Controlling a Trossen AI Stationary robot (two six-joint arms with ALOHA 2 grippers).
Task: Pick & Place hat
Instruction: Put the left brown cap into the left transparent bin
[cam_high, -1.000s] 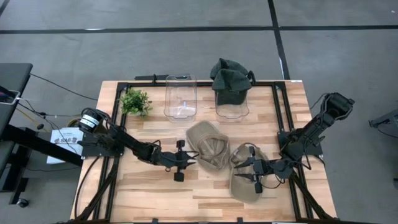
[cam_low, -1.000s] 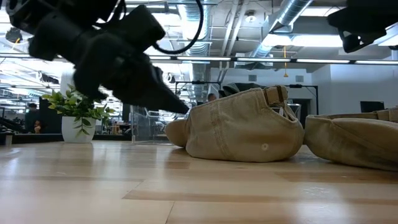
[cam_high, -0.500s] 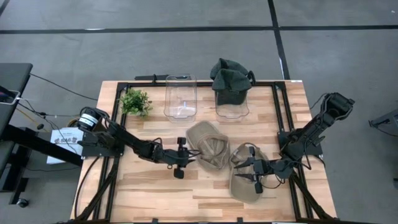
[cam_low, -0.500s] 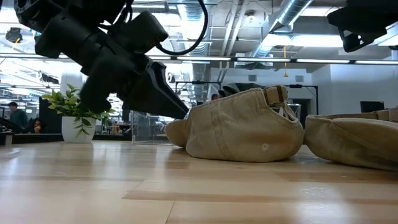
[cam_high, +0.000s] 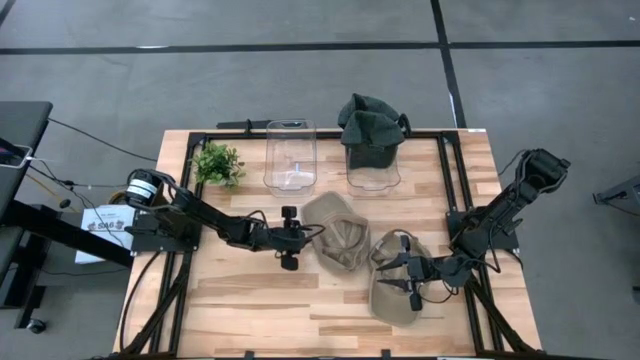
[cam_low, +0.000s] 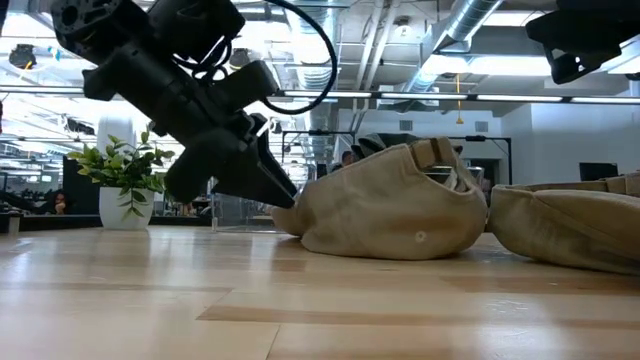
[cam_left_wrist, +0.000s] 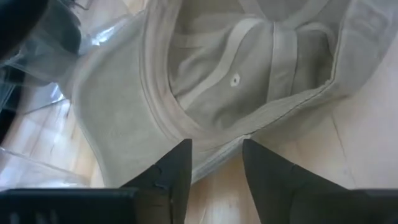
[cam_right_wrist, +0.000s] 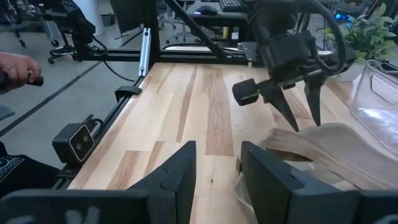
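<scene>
A tan hat lies upside down mid-table, its hollow facing up. My left gripper is open at the hat's left side, and in its wrist view the fingers stand on either side of the hat's rim. A second tan hat lies on the table to the right. My right gripper hangs open over it. A dark green hat sits on top of the right clear bin. My left gripper comes in low and slanting from the table's left, its open fingers astride the rim of the upside-down tan hat, which rests on the table. In the low view a fingertip meets the hat's left edge, but I cannot tell whether it touches.
An empty clear bin and a small potted plant stand along the far edge, left of the bin with the green hat. Bare wood lies at the near side. A person's hand shows beyond the table in the right wrist view.
My left gripper has moved toward the far edge and closer to the upside-down tan hat, tipping lower until its fingertips reach the hat's left rim. Its fingers have opened from nearly shut to part open. My right arm has kept still.
</scene>
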